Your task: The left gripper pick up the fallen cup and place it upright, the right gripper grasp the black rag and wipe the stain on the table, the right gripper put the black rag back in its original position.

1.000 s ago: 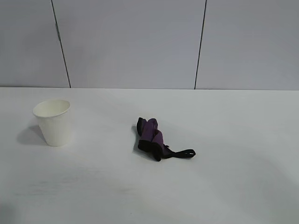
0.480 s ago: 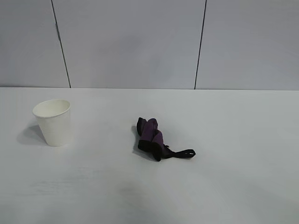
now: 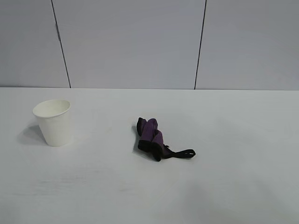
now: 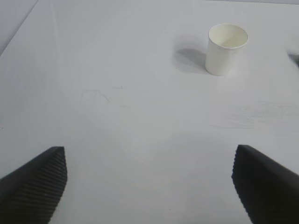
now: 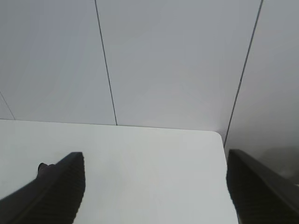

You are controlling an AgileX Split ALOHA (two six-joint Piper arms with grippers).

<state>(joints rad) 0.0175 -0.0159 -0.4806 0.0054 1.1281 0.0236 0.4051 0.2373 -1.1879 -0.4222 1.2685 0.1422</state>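
White paper is what we note first: the cup (image 3: 53, 122) stands upright at the left of the table (image 3: 233, 186), mouth up, untouched. We find the black rag (image 3: 152, 137) lying bunched near the table's middle, well apart from the cup, its strap loop (image 3: 183, 153) trailing to the right. We see no stain on the surface. We record the left gripper (image 4: 149, 186) with fingers spread wide and empty, aimed toward the cup from a distance. We record the right gripper (image 5: 154, 191) likewise parted, holding nothing, near the table's right edge, facing the panelled wall (image 5: 177, 60).
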